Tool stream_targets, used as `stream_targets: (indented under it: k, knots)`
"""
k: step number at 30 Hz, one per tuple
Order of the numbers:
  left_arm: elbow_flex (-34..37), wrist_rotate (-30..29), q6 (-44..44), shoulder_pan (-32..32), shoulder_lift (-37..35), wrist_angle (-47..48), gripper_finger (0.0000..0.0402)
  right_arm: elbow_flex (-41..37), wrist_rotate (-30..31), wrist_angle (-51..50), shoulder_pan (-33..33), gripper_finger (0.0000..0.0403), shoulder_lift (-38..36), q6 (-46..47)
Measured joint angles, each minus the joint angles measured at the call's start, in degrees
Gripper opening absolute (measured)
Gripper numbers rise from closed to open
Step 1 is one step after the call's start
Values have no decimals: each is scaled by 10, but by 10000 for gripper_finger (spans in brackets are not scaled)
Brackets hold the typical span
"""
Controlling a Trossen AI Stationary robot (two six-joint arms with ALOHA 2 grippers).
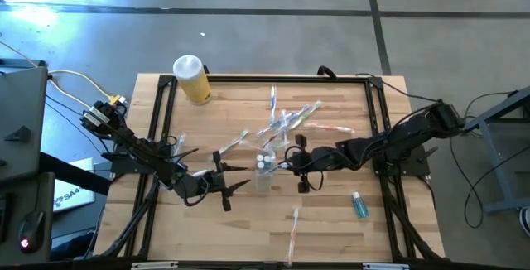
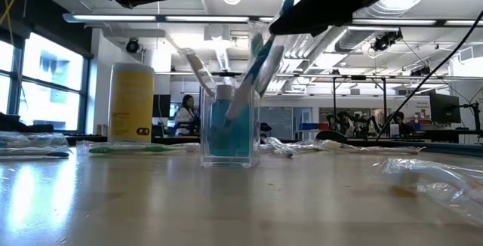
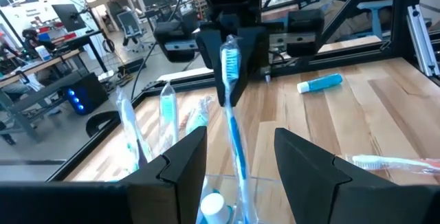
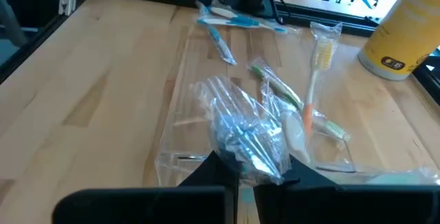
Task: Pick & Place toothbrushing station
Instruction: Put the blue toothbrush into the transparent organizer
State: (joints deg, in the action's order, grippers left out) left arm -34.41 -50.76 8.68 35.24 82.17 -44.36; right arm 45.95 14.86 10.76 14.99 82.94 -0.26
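Clear cup (image 1: 264,173) is stood mid-table, loaded with toothbrushes and teal tubes (image 2: 224,129). A wrapped blue toothbrush (image 3: 232,107) is pinched upright over the cup by the right gripper (image 1: 287,164), fingers pressed together on it. The left gripper (image 1: 234,179) is held just beside the cup, fingers spread, nothing gripped.

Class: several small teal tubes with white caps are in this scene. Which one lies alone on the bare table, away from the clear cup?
The teal tube lying on its side near the right arm's base. The other tubes stand upright inside the clear cup.
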Motion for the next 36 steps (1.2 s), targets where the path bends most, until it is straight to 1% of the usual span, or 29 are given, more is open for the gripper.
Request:
stream_targets:
  k: [7, 16, 21, 25, 31, 36]
  knots:
    - [0, 0, -1, 0, 0, 3, 166, 21, -2, -68, -15, 11, 0, 9]
    - [0, -20, -1, 0, 0, 5, 166, 98, -4, -170, -15, 11, 0, 21]
    - [0, -21, -1, 0, 0, 5, 166, 125, -5, -181, -16, 11, 15, 21]
    - [0, -28, 0, 0, 0, 9, 166, 170, -34, -203, -16, 11, 64, 20]
    - [-1, -30, 0, 0, 0, 10, 166, 268, -4, -301, -16, 11, 163, 17]
    - [-1, -30, -1, 0, 0, 19, 166, 308, 2, -317, -16, 16, 199, 14]
